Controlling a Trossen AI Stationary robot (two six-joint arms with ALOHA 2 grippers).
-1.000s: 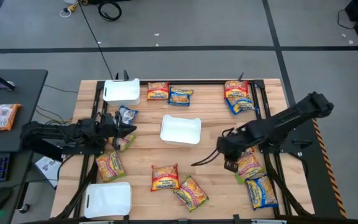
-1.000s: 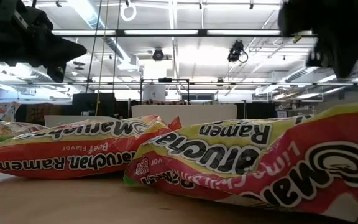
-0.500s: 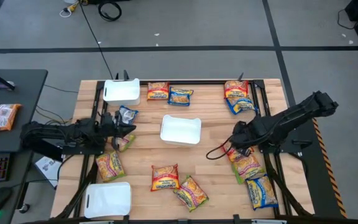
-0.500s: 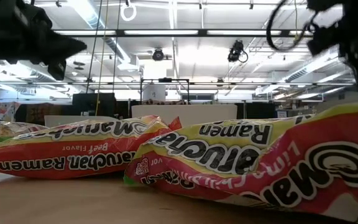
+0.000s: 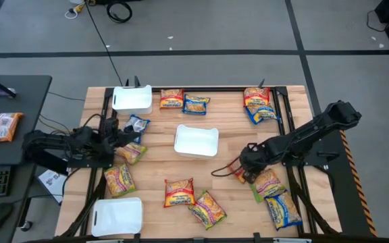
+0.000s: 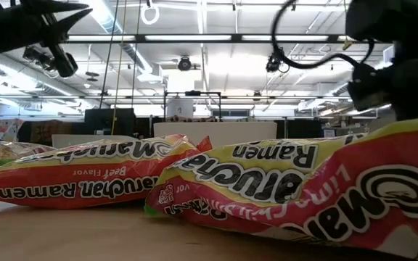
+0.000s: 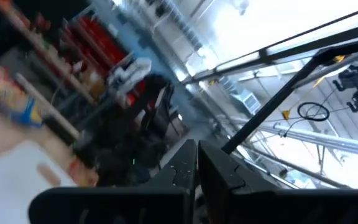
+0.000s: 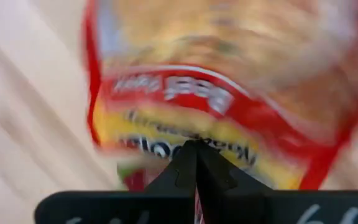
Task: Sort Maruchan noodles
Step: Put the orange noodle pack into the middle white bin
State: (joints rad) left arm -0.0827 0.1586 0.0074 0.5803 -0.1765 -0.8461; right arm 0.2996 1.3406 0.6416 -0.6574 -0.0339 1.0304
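Observation:
Several Maruchan noodle packets lie flat on the wooden table, among them a blue one [image 5: 138, 125], a yellow-orange one [image 5: 132, 152] and a red-orange one [image 5: 179, 192]. My right gripper [image 5: 243, 170] is shut and points down at the edge of a red-and-yellow packet [image 8: 197, 106] on the table's right side; another packet [image 5: 267, 183] lies just beside it. My left gripper [image 5: 118, 137] is shut with nothing in it. It is tipped upward at the left side, between the blue packet and the yellow-orange one, and looks at the ceiling [image 7: 196, 155]. My right gripper's shut fingertips [image 8: 196, 163] stand over the near edge of the red-and-yellow packet, coming from above. The view is blurred, so I cannot tell whether they touch it.
Three white trays stand at the far left [image 5: 132, 100], in the middle [image 5: 196, 142] and at the near left [image 5: 118, 216]. More packets lie along the far edge [image 5: 196, 104] [image 5: 256, 96] and near the front [image 5: 208, 208] [image 5: 282, 208]. In the low view, two packets [image 6: 85, 177] [image 6: 310, 188] lie close to the camera.
My right gripper has come down toward the table over the packets at the right, rolling at the wrist, and stays shut. My left gripper has tipped upward and rolled, rising a little. The yellow-orange packet beside it now shows more fully.

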